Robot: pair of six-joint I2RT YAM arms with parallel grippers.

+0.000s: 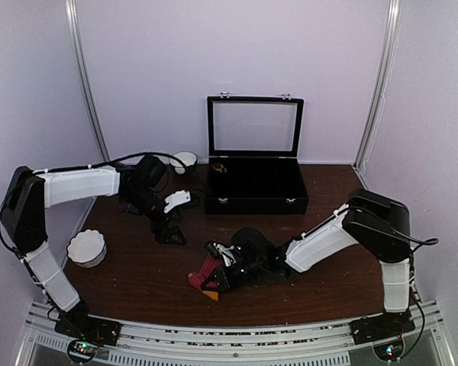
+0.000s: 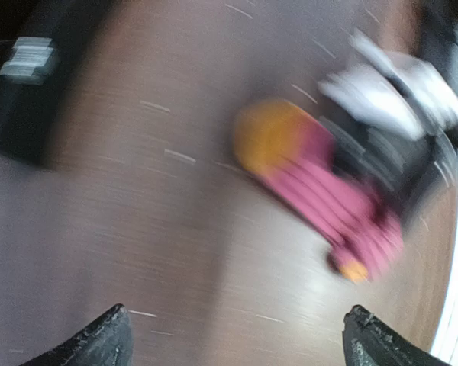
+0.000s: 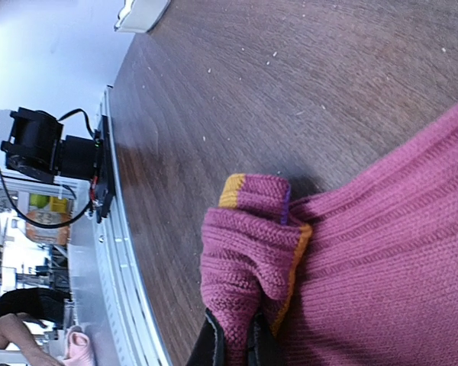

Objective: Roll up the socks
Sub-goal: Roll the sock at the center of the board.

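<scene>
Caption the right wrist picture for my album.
Right pincer pinching the folded edge of a ribbed magenta-red knitted sock with orange trim on a dark brown wooden table.

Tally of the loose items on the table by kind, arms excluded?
magenta sock bundle: 1
white dishes: 2, a ridged bowl and a small cup
black glass-lidded case: 1
small yellowish item in the case: 1
Total: 5

The dark wooden surface (image 1: 320, 286) carries a black case (image 1: 256, 195) at the back with its lid (image 1: 254, 126) raised, a white cup (image 1: 184, 160) near the case, a white bowl (image 1: 86, 248) at the left edge, and a magenta sock (image 1: 203, 271) near the front.
</scene>
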